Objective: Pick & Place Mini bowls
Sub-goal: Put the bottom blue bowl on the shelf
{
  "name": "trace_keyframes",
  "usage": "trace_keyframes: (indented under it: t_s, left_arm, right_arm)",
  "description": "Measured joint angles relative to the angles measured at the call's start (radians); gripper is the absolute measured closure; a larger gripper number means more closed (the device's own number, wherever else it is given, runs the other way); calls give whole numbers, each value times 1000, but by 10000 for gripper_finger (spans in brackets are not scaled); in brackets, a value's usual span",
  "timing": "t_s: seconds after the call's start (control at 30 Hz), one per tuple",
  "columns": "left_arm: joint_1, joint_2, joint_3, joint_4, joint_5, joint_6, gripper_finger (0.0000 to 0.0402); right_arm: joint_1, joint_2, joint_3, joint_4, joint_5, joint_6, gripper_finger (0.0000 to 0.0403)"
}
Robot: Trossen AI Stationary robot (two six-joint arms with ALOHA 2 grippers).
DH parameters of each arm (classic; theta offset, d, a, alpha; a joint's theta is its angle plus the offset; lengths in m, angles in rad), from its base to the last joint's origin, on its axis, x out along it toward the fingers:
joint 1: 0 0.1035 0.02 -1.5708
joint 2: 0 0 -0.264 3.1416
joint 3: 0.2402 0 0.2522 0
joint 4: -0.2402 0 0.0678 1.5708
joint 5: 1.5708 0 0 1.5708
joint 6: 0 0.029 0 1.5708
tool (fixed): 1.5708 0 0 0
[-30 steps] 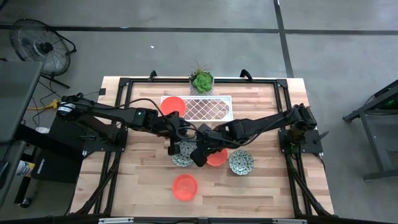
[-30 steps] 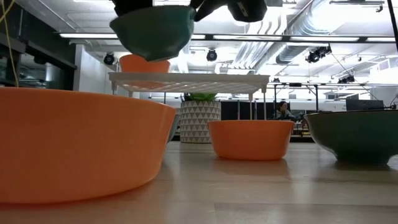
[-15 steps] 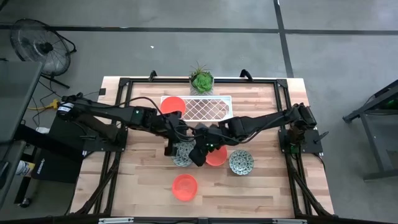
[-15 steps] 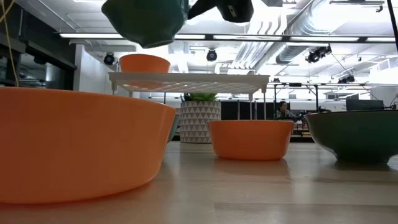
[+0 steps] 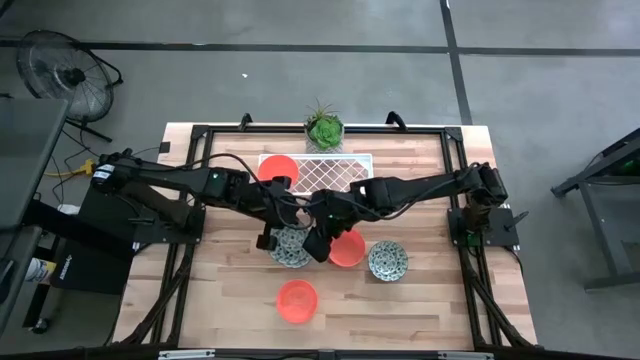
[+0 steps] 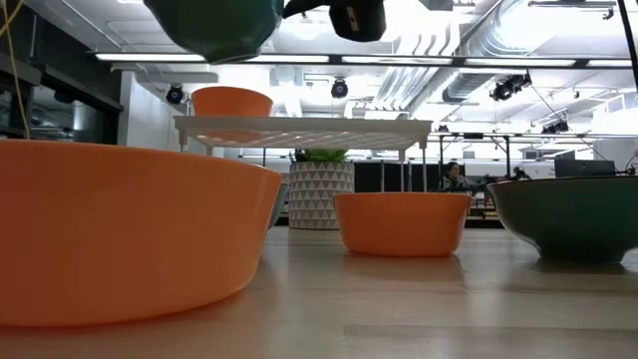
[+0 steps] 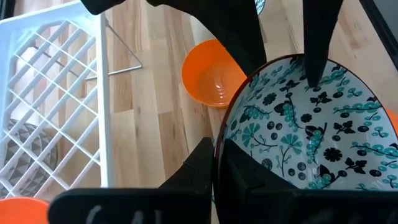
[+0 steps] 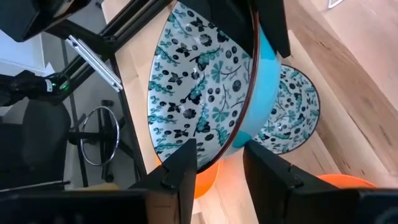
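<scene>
the left gripper [image 7: 214,177] is clamped on the rim of a patterned bowl [image 7: 305,124], lifted above the table [image 5: 420,300]. the right gripper [image 8: 221,165] straddles that same rim with its fingers parted — a handover, with the white rack [image 5: 335,175] just behind both arms.

Both arms matte black, segmented links with rounded joint housings. left arm [image 5: 170,182]: black cable looped loose along the links, small green LED mid-arm, orange and white marking at the shoulder joint. right arm [image 5: 430,188]: same build, green LED near the wrist, bulky shoulder block. Fingers [image 7: 202,165] flat, dark, plain. Wrist housings black.
</scene>
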Motion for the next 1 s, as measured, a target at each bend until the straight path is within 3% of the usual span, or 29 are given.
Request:
trace_keyframes:
  t_s: [0.27,0.6,0.7,0.9,1.0]
  left_arm:
    - [1,0,0,-23,-9,5,396]
    - [1,18,0,1,-7,-24,396]
    - [2,17,0,34,-34,-37,396]
    - [7,48,6,167,-123,-133,396]
    - [30,73,12,258,-110,-169,396]
  right_arm:
    - [0,0,0,-4,-19,-35,394]
    - [-4,-17,2,-43,-10,-44,398]
    - [4,-53,2,-97,64,-39,389]
    - [59,-186,2,-296,358,19,385]
    - [93,-247,1,-429,462,49,389]
